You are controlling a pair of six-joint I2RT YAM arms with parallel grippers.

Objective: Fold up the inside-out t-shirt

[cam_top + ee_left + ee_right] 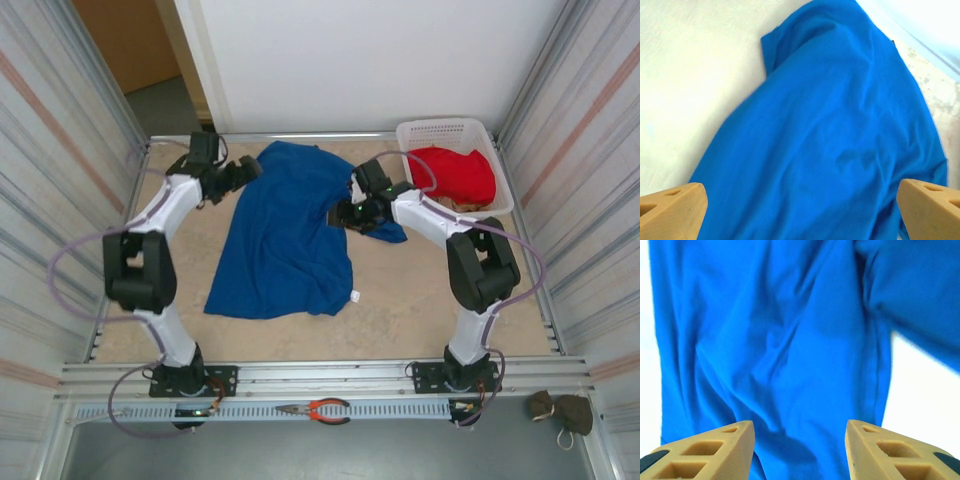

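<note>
Shirt position: the inside-out t-shirt (285, 235) lay spread but rumpled on the table (420, 300), running from the far edge down toward the near left, between the two arms. A small white tag (356, 296) showed at its near right corner. I could not make out any lettering.

Left gripper (240, 172): sat at the shirt's far left edge. On the left wrist camera its jaws stood wide apart (802, 202), the tan fingers (675, 210) at the bottom corners with blue cloth lying loose beyond them. Nothing was pinched, so I read it as open and empty.

Right gripper (347, 213): was over the shirt's right side, where a fold of cloth stuck out toward the basket. On the right wrist camera the jaws (800, 442) were parted about halfway, the fingers (715, 450) clear of the creased fabric seen through the gap. I saw no cloth caught between them.

Surroundings: a white basket (440, 127) stood at the far right corner with a red garment (455, 175) in it. Red-handled pliers (318, 409) lay on the front rail between the arm bases.
</note>
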